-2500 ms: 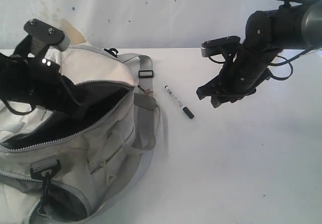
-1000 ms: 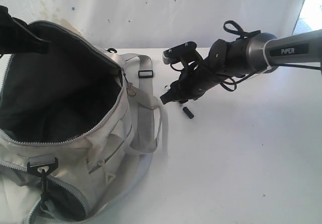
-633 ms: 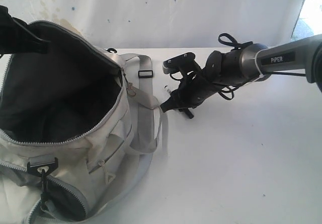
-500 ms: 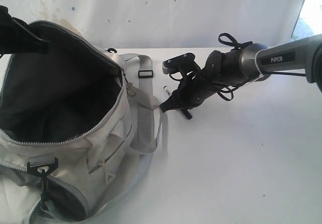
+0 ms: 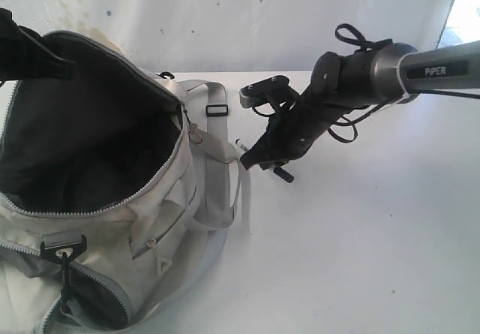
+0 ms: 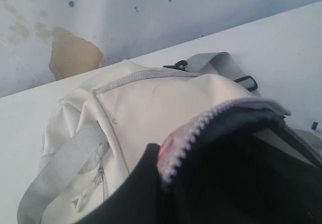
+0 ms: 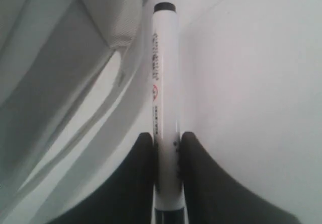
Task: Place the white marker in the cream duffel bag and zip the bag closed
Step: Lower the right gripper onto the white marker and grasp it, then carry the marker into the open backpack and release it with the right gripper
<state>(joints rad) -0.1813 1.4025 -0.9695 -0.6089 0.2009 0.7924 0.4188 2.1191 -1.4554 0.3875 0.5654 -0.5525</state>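
Beside the gaping cream duffel bag on the white counter, the right pincer is clamped on the white marker, just off the bag's grey strap; the left pincer holds the bag's far rim raised.

Left wrist view: the left pincer is closed on the bag's zippered edge, the dark lining showing beneath.

Right wrist view: two black fingers pinch the marker's barrel close to its cap, its dark end pointing toward the bag's strap.
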